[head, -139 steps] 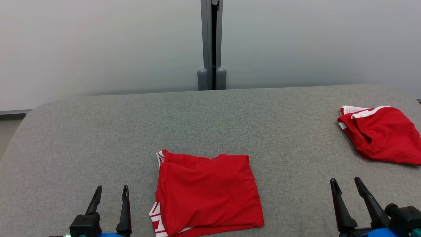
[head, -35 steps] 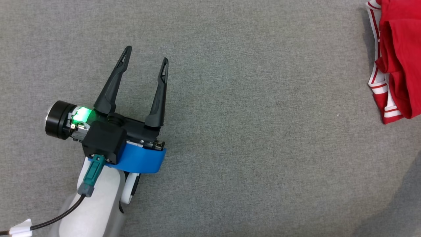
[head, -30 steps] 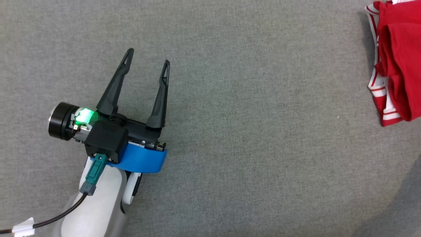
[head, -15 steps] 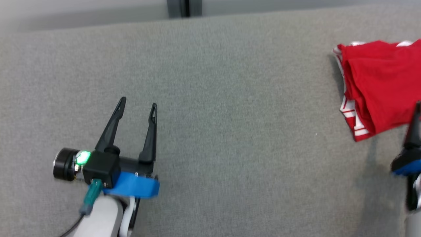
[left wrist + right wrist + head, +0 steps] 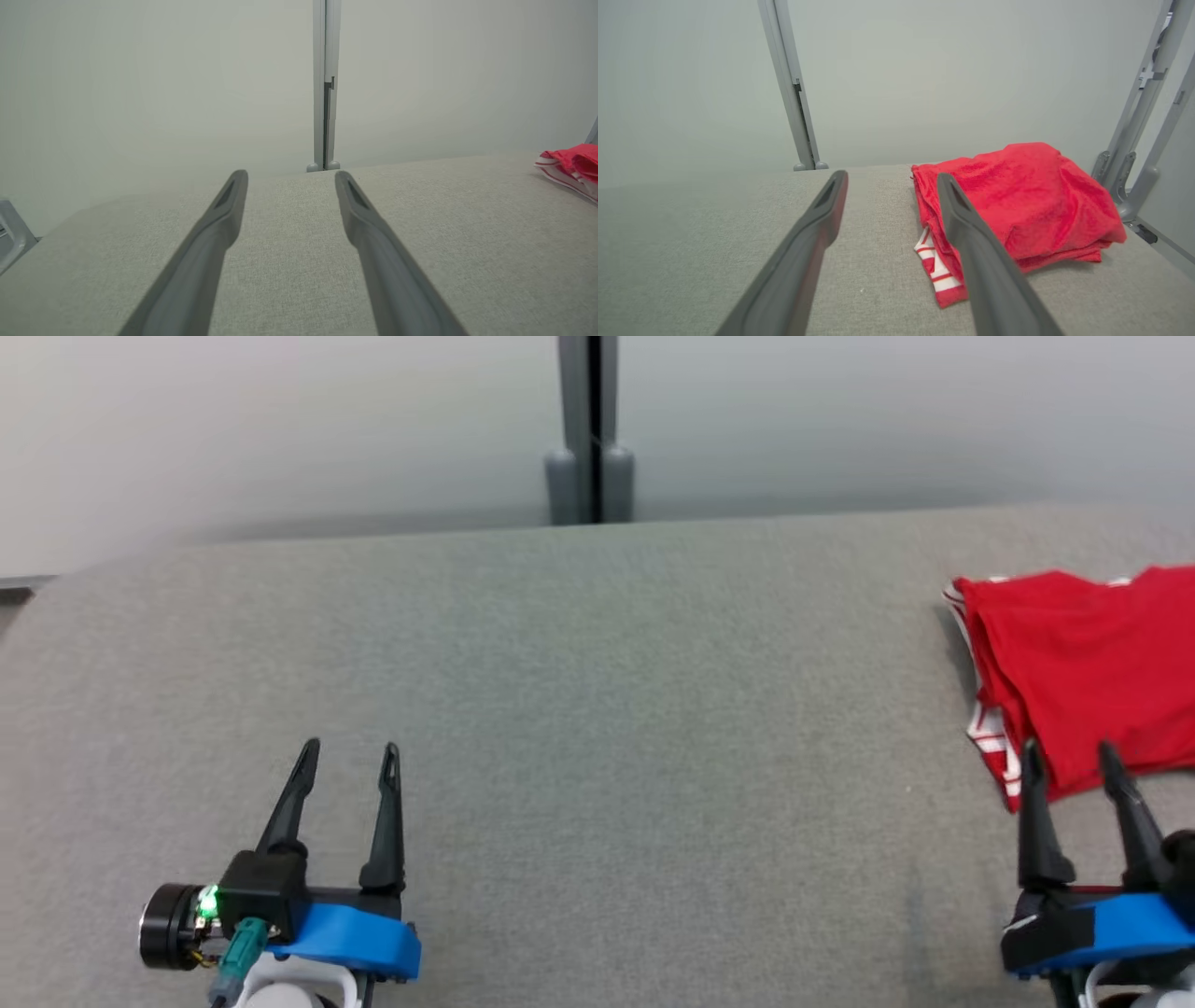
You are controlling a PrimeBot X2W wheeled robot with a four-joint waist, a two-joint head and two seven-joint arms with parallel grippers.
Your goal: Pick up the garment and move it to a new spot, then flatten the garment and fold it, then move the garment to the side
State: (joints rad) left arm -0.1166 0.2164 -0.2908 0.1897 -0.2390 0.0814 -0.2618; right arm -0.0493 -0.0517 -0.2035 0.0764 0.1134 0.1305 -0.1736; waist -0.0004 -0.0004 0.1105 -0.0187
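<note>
So the red folded fabric garment with white-striped trim (image 5: 1083, 672) sits just ahead of my right gripper (image 5: 1068, 749), a bit to its outer side, and well apart from my left gripper (image 5: 350, 747), which hangs over bare grey fabric-covered table (image 5: 597, 691). Both grippers are spread fairly wide with nothing between the fingers. To me the thing reads as folded and set off to the side, so I reckon we're at the tail end and the only job is backing off cleanly. I'd pull the right gripper straight back along its own fingers instead of sweeping sideways. The striped corner is right beside its outer finger, and I'd guess soft cloth like that snags easily and drags the fold open. The views help each other here. The head view cuts the garment off at the picture's edge, so from there I can't judge how near the table's end it lies. The right wrist view shows the whole pile, thick and layered, stopping short of the grey metal frame struts (image 5: 1134, 140) beyond it. The left wrist view catches a sliver of red far off to that gripper's right, with the grey metal post (image 5: 325, 93) dead ahead. I can't tell from any of them whether the right fingertips touch the cloth.
</note>
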